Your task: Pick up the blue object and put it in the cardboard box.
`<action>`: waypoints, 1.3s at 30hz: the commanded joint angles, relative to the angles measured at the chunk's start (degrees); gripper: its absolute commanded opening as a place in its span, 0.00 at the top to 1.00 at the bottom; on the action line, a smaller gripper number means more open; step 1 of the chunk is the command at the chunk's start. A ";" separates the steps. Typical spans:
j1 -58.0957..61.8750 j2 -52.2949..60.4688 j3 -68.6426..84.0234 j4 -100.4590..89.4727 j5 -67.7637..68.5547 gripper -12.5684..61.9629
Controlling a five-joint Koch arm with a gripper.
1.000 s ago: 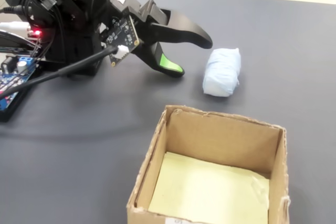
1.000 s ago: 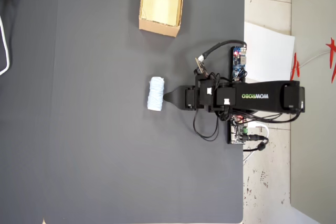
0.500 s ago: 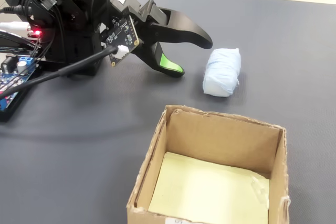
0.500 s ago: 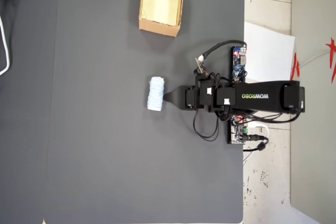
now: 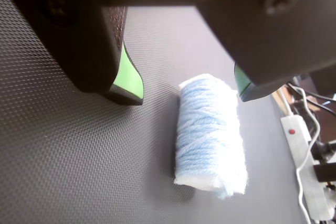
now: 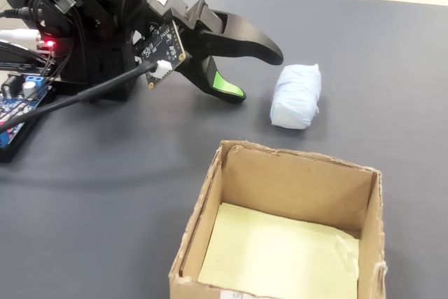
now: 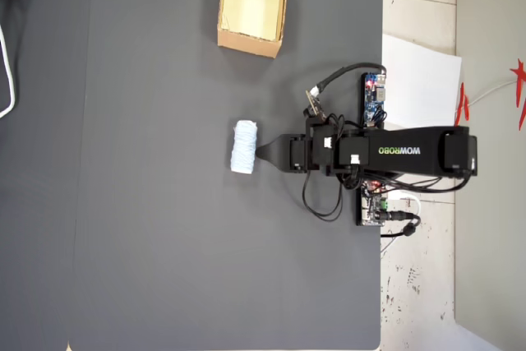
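Note:
The blue object (image 5: 210, 135) is a pale blue wound roll lying on its side on the dark mat (image 5: 79, 171). My gripper (image 5: 189, 97) is part open, its green-padded fingers (image 5: 128, 77) just beside the roll without touching it. In the fixed view the open gripper (image 6: 255, 75) hangs a little to the left of the blue object (image 6: 296, 96). The cardboard box (image 6: 294, 180) stands in front, open, with only a pale yellow floor inside. From overhead, the gripper (image 7: 263, 152) points left at the roll (image 7: 244, 147), with the box (image 7: 246, 43) far up the mat.
Circuit boards and cables (image 6: 17, 103) sit at the arm's base. A white power strip (image 5: 304, 166) with cords lies beyond the mat's right edge in the wrist view. A white paper sheet (image 7: 423, 80) lies off the mat near the base.

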 commanded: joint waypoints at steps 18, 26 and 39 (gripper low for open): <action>-0.53 -0.88 -21.36 16.08 -9.32 0.38; -0.62 -12.30 -37.71 31.29 -9.32 0.39; -1.14 -31.03 -50.01 39.99 -11.78 0.39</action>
